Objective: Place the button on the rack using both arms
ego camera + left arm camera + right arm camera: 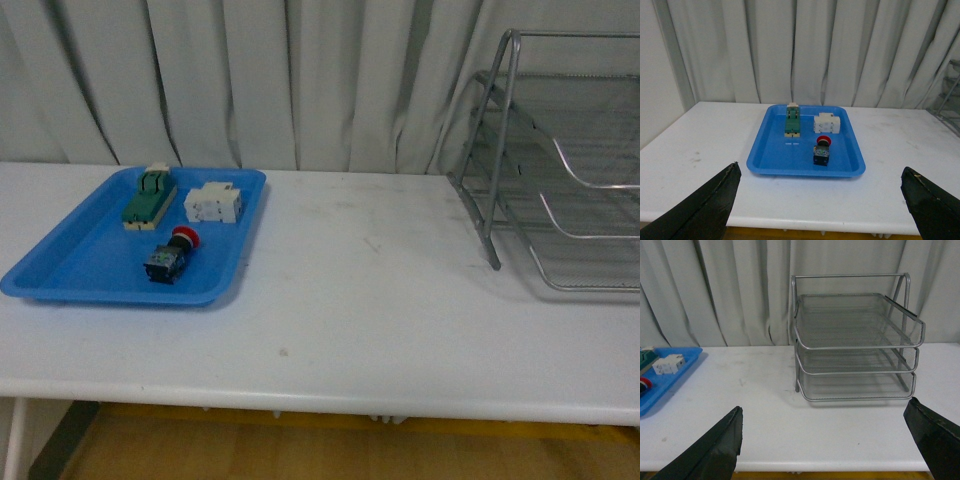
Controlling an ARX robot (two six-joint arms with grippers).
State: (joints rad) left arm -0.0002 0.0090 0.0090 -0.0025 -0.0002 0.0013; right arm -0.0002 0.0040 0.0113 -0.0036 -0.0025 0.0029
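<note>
The button (170,254), a red cap on a dark blocky body, lies in the blue tray (80,262) at the table's left. In the left wrist view the button (822,149) sits near the tray's front edge, ahead of my left gripper (820,167), which is open and holds nothing. The silver wire-mesh rack (500,160) stands at the table's right. My right gripper (824,405) is open and faces the rack (855,340) across a stretch of bare table. Neither arm shows in the front view.
A white block switch (213,204) and a green-and-cream flat switch (150,195) lie in the tray behind the button. Grey curtains hang behind the white table (380,290). The table's front edge runs well below both grippers.
</note>
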